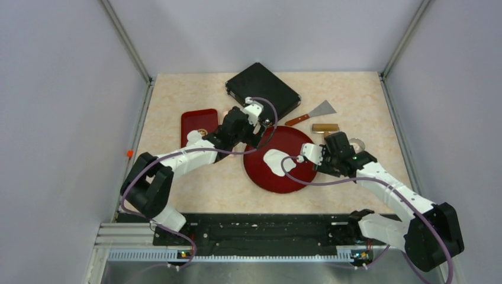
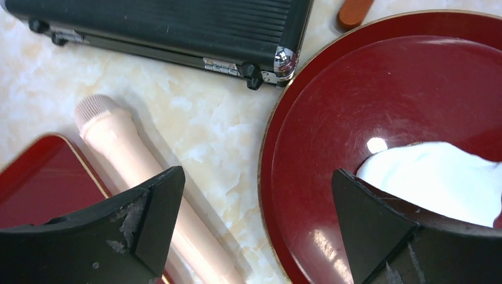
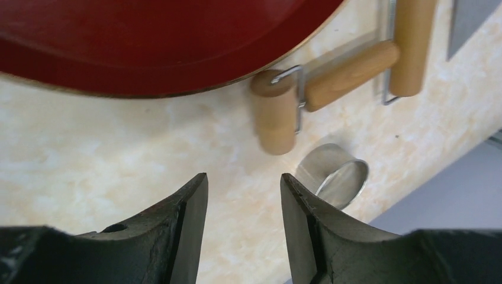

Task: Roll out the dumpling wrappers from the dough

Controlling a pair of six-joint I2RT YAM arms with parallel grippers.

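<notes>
Left gripper (image 2: 256,234) spread wide, empty; microphone runs diagonally under one finger, dough (image 2: 435,177) under the other.

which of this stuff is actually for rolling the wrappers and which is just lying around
For the job: dough, round red plate under it, small roller, ring cutter.
Probably just lying about: black case, scraper, red tray, microphone.
</notes>
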